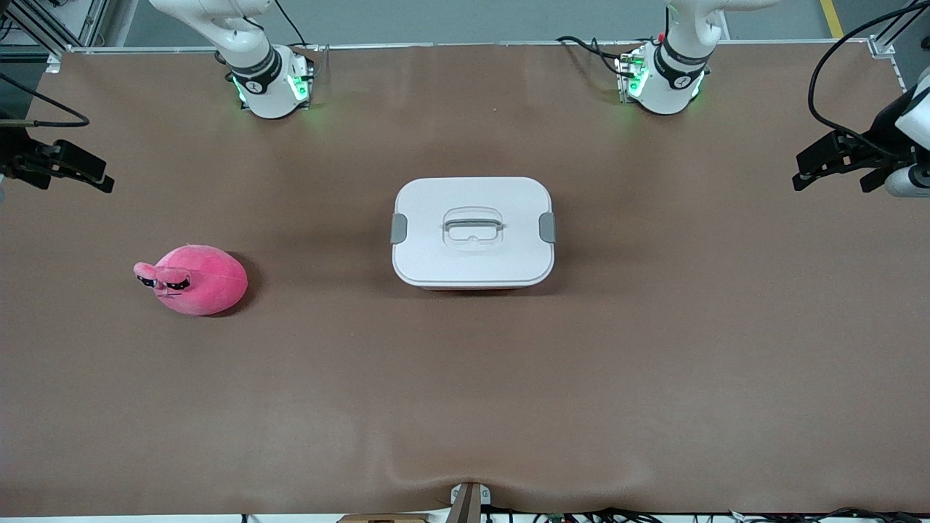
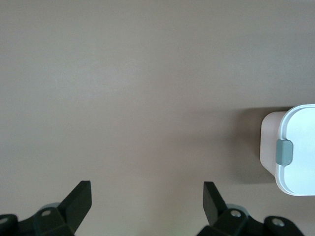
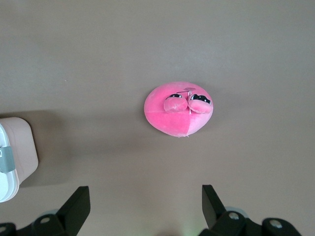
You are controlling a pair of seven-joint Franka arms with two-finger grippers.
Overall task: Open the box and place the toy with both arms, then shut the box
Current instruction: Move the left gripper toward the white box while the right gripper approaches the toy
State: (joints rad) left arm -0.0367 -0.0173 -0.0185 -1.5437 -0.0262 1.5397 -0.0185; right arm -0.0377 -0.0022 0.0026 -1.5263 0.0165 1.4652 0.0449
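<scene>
The box [image 1: 473, 232] is sitting closed in the middle of the brown table [image 1: 654, 378], its lid [image 1: 472, 211] seated flat, with the recessed grey handle [image 1: 473, 224] lying along the lid's centre. A grey clasp [image 1: 399, 228] is showing on the end of the box toward the right arm's end of the table, and another clasp [image 1: 548, 227] on the end toward the left arm's. A thin reddish strip is peeking out under the box's edge nearest the front camera, though it is too slight to make out well.

The toy [image 1: 193, 280] is lying on the table well apart from the box, toward the right arm's end and slightly nearer the front camera than the box. Its snout and dark eye marks are pointing away from the box.

The left gripper [image 2: 147, 196] is hanging over bare table off the box's left-arm end, fingers spread wide and holding nothing; the box's clasped end is showing at the edge of the left wrist view. The right gripper [image 3: 146, 200] is hanging over the table off the box's other end, its fingers likewise parted and empty, with the toy lying in its wrist view and a corner of the box at that view's margin. Neither gripper is touching the box or the toy.
</scene>
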